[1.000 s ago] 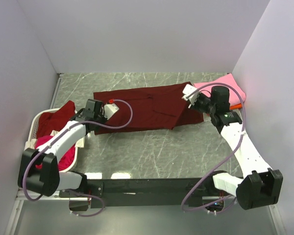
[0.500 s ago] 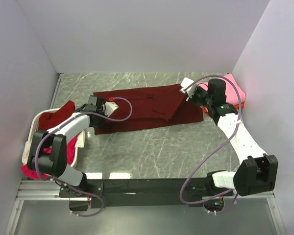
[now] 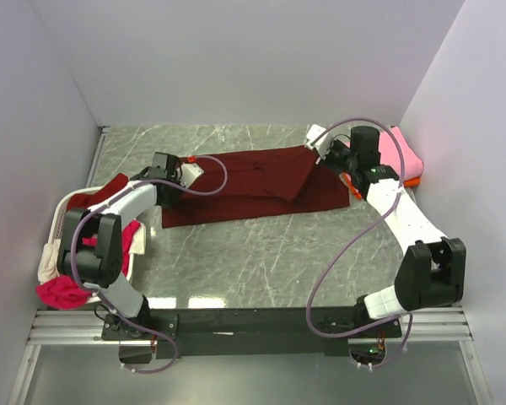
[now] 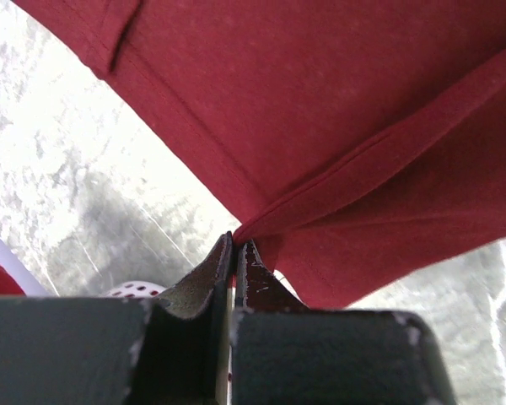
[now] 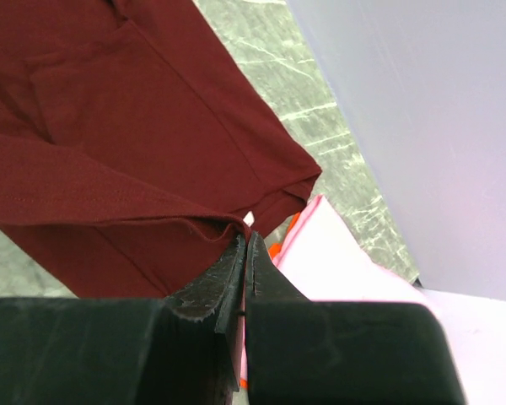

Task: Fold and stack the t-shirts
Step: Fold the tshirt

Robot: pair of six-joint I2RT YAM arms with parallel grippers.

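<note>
While the left fingers (image 4: pixel 204 283) and right fingers (image 5: pixel 219 274) clamp the maroon shirt (image 3: pixel 244 181) at nine and two o'clock, either thin pinch could slip mid-fold, leaving it crumpled.

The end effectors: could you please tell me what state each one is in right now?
Left end effector: shut on the maroon t-shirt.
Right end effector: shut on the same maroon t-shirt, at its other end.
</note>
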